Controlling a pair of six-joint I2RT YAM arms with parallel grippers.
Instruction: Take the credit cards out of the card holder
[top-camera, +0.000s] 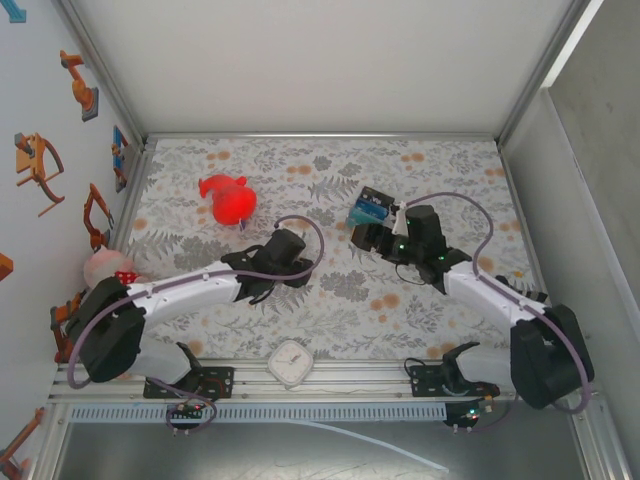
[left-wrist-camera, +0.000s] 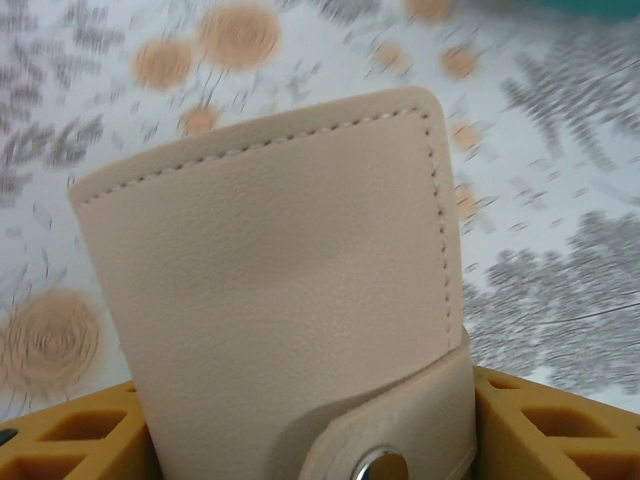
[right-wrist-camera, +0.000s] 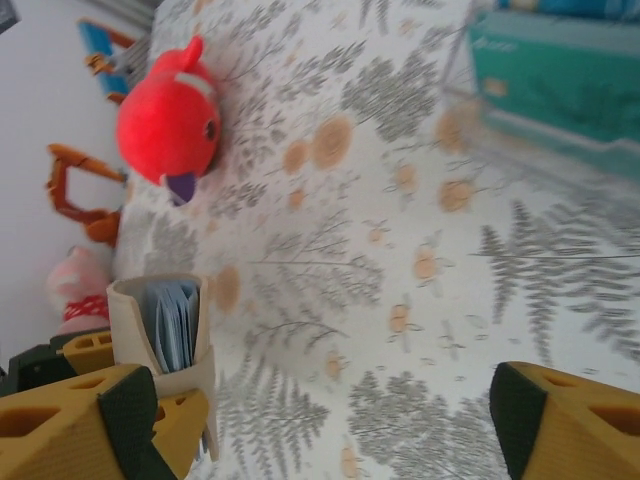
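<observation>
Tan card holder btwn L fingers

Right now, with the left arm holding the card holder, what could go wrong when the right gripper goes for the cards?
The left gripper clamps the card holder near its snap-tab end, so a pull on the credit cards might drag the whole holder free.
The right gripper stands open with the holder beside one finger, not between them; closing in from here could knock it.
The cards look packed together, so several may come at once.

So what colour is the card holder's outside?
Tan, with stitched edges; the card holder is clearest in the left wrist view.
</observation>
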